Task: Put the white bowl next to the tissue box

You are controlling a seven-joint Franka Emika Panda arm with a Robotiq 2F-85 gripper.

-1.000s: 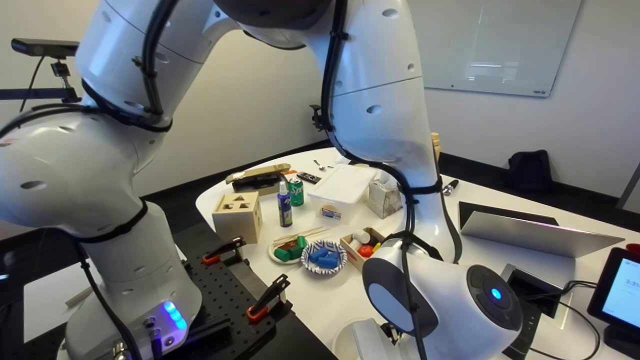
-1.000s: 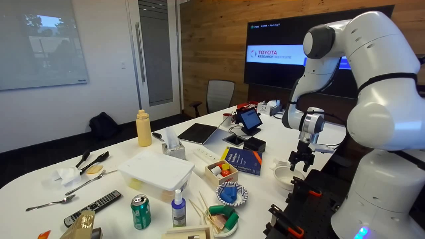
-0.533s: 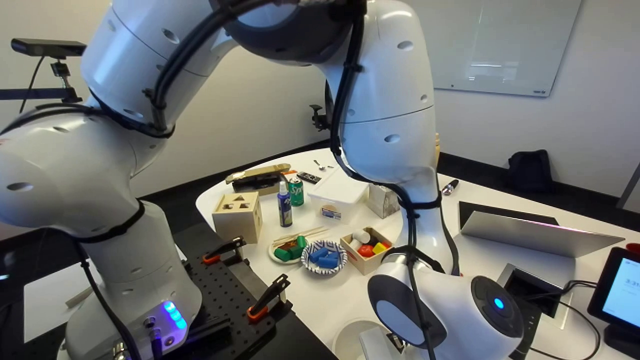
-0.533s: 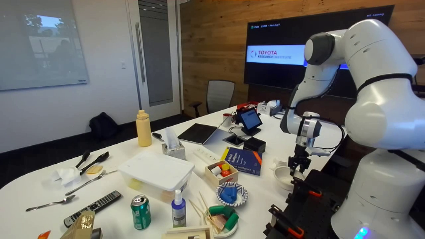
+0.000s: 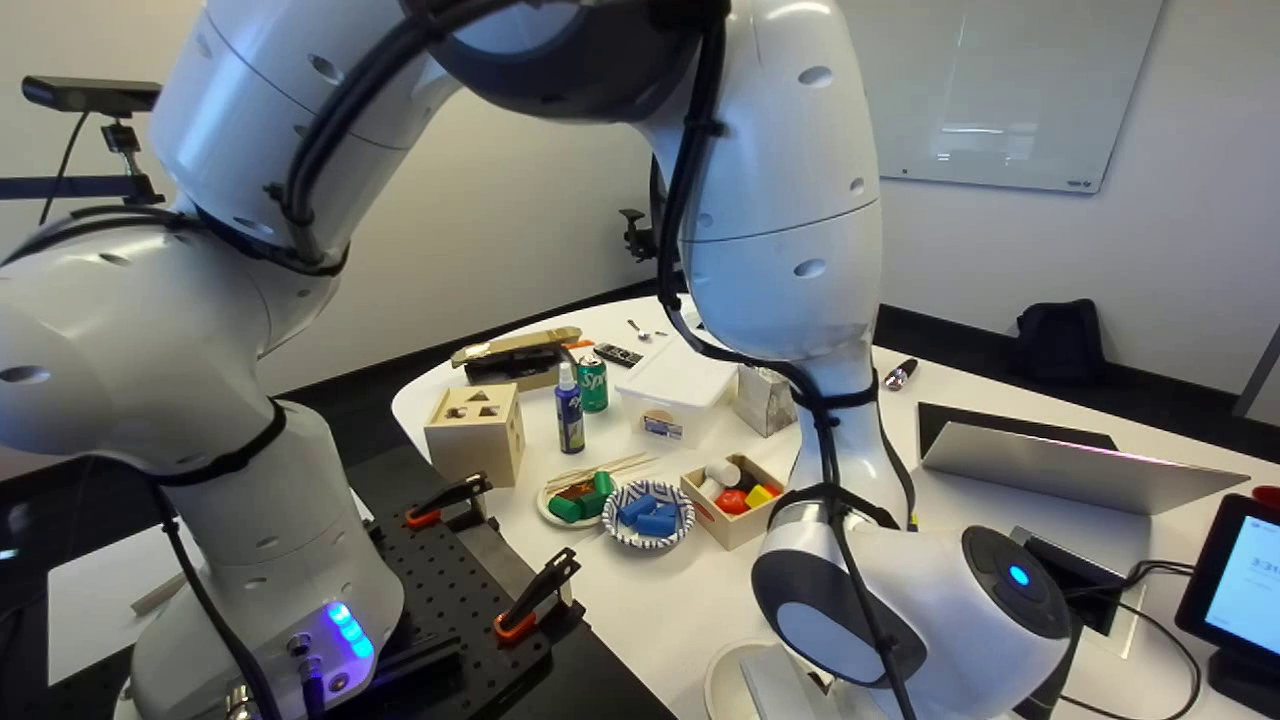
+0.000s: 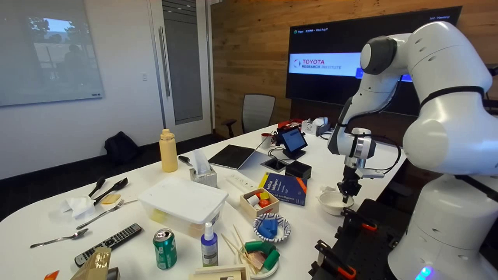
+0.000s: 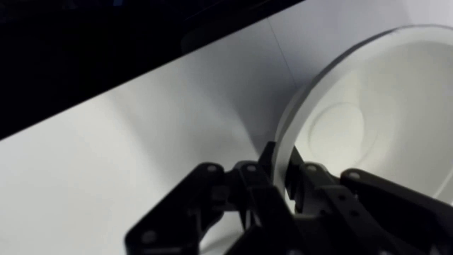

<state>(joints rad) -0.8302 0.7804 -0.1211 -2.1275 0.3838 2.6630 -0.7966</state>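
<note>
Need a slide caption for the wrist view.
Robotiq gripper pinching a white bowl by its rim, one fingertip inside, one outside.

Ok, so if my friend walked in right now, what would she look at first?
Probably the big white robot arm, reaching over the cluttered table in an exterior view. She might then spot its black hand, pinching the white bowl by its rim in the wrist view. After that, maybe the wide screen saying TOYOTA, in front of the wooden wall in an exterior view.
</note>
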